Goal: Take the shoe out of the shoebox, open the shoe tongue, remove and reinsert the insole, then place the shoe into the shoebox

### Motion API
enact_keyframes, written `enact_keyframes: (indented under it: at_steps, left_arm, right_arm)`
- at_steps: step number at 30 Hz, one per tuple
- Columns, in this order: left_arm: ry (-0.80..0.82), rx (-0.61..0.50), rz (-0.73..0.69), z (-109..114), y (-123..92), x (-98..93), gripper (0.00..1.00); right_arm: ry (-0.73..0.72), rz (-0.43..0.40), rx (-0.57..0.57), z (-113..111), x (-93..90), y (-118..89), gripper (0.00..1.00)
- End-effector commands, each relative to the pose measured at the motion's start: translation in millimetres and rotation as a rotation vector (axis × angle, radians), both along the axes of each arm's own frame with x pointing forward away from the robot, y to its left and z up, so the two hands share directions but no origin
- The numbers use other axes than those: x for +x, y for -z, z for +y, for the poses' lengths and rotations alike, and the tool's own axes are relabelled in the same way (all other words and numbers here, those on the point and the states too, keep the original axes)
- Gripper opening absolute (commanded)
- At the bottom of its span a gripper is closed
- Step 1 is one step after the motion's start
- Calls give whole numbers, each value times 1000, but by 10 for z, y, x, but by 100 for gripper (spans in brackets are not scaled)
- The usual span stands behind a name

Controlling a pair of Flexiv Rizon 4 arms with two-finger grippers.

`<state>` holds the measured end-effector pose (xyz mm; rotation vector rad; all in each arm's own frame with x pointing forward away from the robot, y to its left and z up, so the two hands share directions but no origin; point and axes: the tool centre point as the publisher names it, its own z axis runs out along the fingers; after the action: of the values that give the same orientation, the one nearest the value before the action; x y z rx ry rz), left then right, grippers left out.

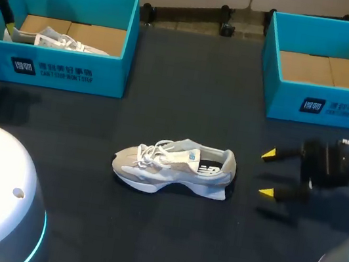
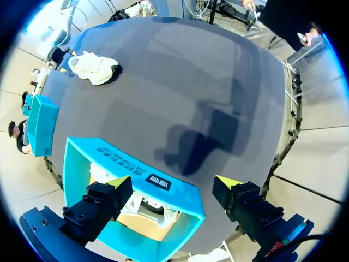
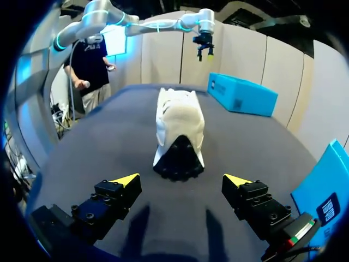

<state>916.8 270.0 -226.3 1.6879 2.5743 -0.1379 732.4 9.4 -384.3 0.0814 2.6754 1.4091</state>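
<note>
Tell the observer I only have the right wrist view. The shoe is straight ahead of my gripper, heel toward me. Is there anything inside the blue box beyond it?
Observer: Yes. The left shoebox holds a second shoe, lying on its cardboard floor.
Operator: And the box close beside me?
Observer: The right shoebox shows only bare cardboard inside.
Operator: Where exactly is the other arm's gripper?
Observer: The left gripper is open above one end of the left shoebox, with one finger over the inside and the other outside the wall.
</note>
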Motion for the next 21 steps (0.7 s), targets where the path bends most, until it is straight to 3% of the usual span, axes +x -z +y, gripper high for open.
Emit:
enact_keyframes:
  at_steps: [1, 4, 21]
  left_arm:
    - [0, 1, -4, -4, 5, -15, 100]
    - [0, 1, -4, -4, 5, -15, 100]
    - [0, 1, -4, -4, 5, -15, 100]
  right_arm:
    - [22, -8, 9, 2, -39, 55, 100]
    - [36, -38, 17, -47, -13, 59, 100]
    - [36, -38, 17, -47, -13, 59, 100]
